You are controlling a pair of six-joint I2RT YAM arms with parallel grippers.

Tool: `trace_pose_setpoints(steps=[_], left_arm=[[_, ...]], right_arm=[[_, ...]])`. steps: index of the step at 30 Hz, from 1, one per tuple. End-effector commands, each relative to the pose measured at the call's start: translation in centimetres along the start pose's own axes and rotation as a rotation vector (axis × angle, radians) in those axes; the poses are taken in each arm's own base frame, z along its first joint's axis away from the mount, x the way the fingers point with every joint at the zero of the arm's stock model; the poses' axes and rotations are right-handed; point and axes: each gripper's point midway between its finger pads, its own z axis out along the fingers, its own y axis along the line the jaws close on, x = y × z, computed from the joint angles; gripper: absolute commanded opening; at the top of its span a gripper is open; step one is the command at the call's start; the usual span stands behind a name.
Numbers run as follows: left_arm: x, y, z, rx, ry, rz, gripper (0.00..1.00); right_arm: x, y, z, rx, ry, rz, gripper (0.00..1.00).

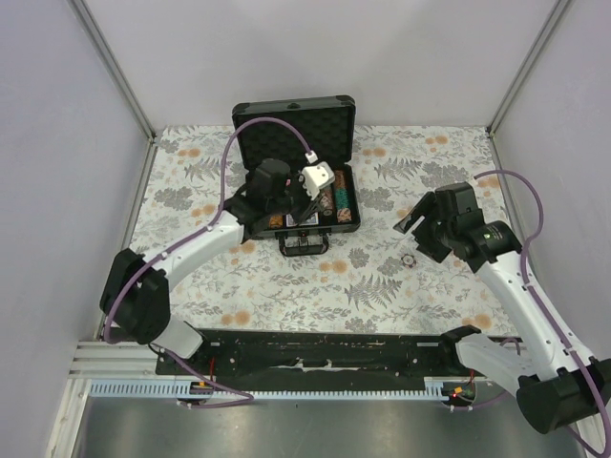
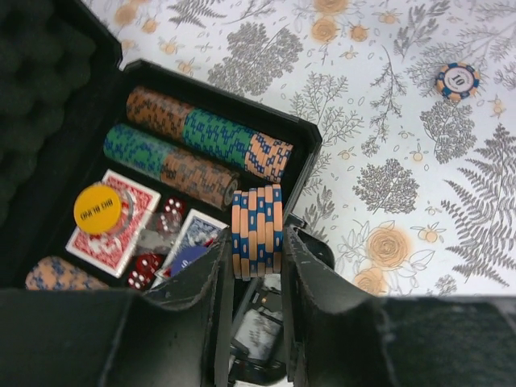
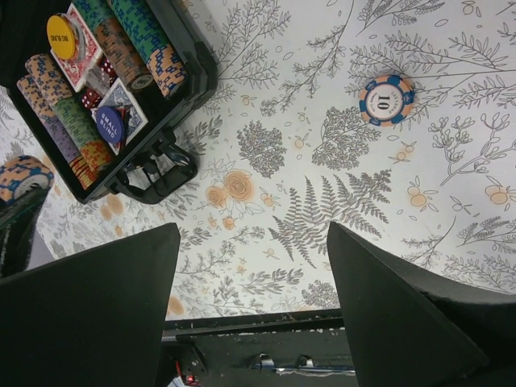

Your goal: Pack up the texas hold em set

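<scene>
The dark briefcase (image 1: 348, 196) lies open at the table's far middle, lid up with foam lining. Inside are rows of multicoloured chips (image 2: 201, 133), red and blue card decks (image 2: 109, 218), red dice (image 2: 145, 266) and a yellow round button (image 2: 97, 209). My left gripper (image 2: 256, 266) is shut on a stack of several orange-and-blue chips (image 2: 256, 230), held over the case's front edge. One loose chip marked 10 (image 3: 386, 100) lies on the cloth, also in the top view (image 1: 409, 260) and the left wrist view (image 2: 457, 80). My right gripper (image 3: 254, 242) is open and empty above the cloth near that chip.
The case's black handle (image 3: 157, 173) sticks out from its front edge toward me. A floral cloth (image 1: 382, 286) covers the table. Grey walls stand left, right and behind. The black rail of the arm bases (image 1: 315, 353) runs along the near edge.
</scene>
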Motion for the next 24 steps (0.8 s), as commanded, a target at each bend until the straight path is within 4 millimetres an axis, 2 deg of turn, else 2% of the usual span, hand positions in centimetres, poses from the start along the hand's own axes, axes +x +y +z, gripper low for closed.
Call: trace_pose_setpoints(steps=[1,7,18,24], left_arm=[[-4.0,0.1,0.1,0.206,-0.135,0.222,0.02],[-2.0,-0.6,2.3,0.381,-0.030,0.259,0.02],[4.3,0.1,5.5,0.429,0.153,0.314,0.02],[5.6,0.9,6.7,0.422,0.192,0.351,0.02]], right_arm=[[-0.6,-0.9,-0.1,0.012,-0.049,-0.032,0.82],[0.0,-1.7,0.6,0.017,-0.037,-0.033,0.82],[0.5,-1.9,1.7,0.012,-0.011,-0.032,0.82],[0.8,-1.6,2.4,0.010,0.012,-0.024,0.82]])
